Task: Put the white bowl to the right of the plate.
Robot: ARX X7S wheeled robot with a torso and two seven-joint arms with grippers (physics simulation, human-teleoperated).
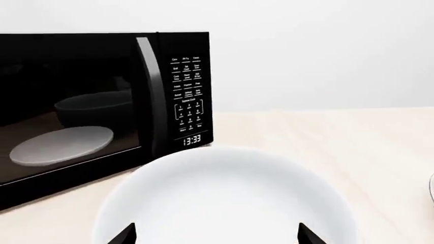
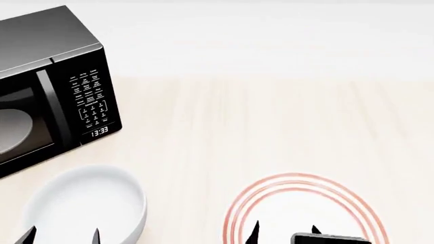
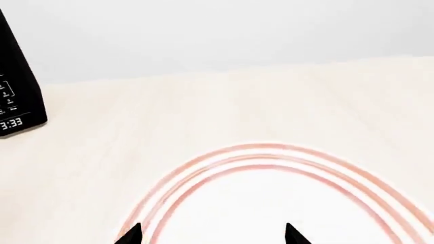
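Bowl (image 2: 85, 206) sits on the pale wooden surface (image 2: 271, 127) at the near left of the head view, just in front of the black microwave (image 2: 51, 86), whose clock reads 13:33, and well to the left of the red-ringed plate (image 2: 305, 213). Left hand (image 2: 61, 236) hovers over the bowl's near side with its two dark fingertips (image 1: 125, 235) spread wide and gripping nothing; whether they touch the rim cannot be told from these views. Right hand (image 2: 285, 234) hangs over the plate, its tips likewise parted and empty. Judging by this layout, the task stands at its opening step: the approach to grasp the bowl, which remains on the wrong side of the plate. The next move appears to call for the left hand to settle its tips across the thick wall and close firmly, then lift the bowl clear and carry it past the plate to the bare surface on the far right. That crossing may require the right arm to make way, or a handover between arms.
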